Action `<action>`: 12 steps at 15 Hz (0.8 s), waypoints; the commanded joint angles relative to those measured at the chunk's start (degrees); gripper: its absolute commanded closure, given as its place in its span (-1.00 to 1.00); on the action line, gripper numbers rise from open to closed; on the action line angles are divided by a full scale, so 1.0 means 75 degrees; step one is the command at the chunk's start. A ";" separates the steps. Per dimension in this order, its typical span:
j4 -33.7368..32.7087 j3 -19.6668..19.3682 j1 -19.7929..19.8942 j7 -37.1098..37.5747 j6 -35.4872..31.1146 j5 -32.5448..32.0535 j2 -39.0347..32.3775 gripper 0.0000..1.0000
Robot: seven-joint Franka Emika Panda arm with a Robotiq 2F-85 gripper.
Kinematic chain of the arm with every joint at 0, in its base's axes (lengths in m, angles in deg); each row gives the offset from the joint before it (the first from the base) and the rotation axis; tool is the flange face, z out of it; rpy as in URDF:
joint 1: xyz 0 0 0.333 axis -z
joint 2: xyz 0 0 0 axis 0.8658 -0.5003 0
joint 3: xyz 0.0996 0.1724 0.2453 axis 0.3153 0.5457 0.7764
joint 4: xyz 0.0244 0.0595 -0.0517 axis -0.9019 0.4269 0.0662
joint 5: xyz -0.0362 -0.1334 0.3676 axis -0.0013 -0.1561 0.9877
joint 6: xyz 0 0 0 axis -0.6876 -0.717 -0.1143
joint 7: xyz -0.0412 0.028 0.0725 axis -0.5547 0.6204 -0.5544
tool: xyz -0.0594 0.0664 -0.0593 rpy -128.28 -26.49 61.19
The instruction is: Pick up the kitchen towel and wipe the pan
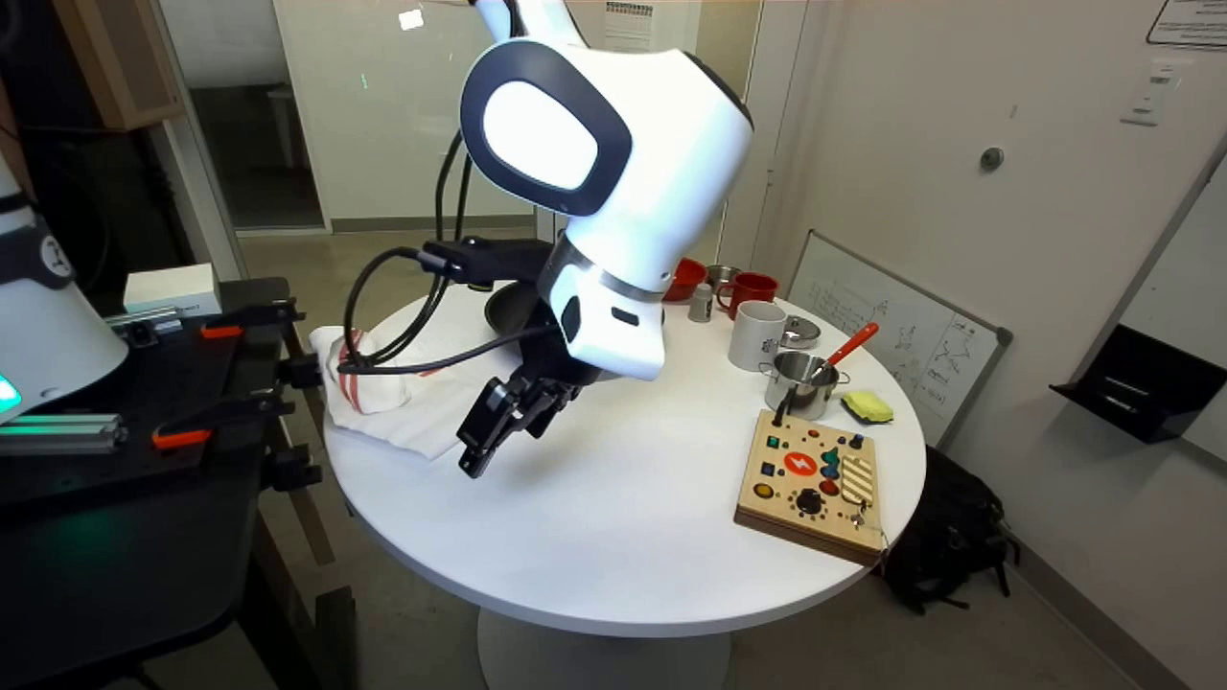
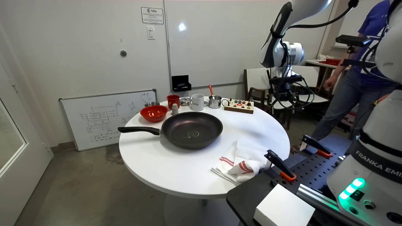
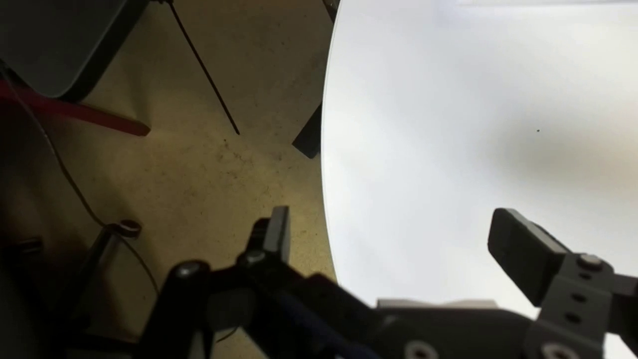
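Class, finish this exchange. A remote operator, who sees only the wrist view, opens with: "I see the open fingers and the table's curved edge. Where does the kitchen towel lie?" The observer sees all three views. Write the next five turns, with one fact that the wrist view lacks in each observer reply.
Observer: The kitchen towel lies on the table, by the edge nearest the robot's base.
Operator: And the thing I'm to wipe?
Observer: The pan has its handle pointing away from that base.
Operator: Anything close by that I might bump?
Observer: Perhaps the red bowl, which stands just behind the handle as seen in an exterior view.
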 commanded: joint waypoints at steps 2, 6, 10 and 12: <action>-0.0020 -0.0085 -0.0068 -0.0038 0.0018 0.0051 -0.0021 -1.00; 0.0323 0.0314 0.0422 -0.1444 -0.1050 0.0502 0.0191 -1.00; 0.0514 0.0910 0.1045 -0.3222 -0.1508 0.1428 0.0321 -1.00; 0.0707 0.1173 0.1236 -0.4124 -0.1779 0.1718 0.0408 -1.00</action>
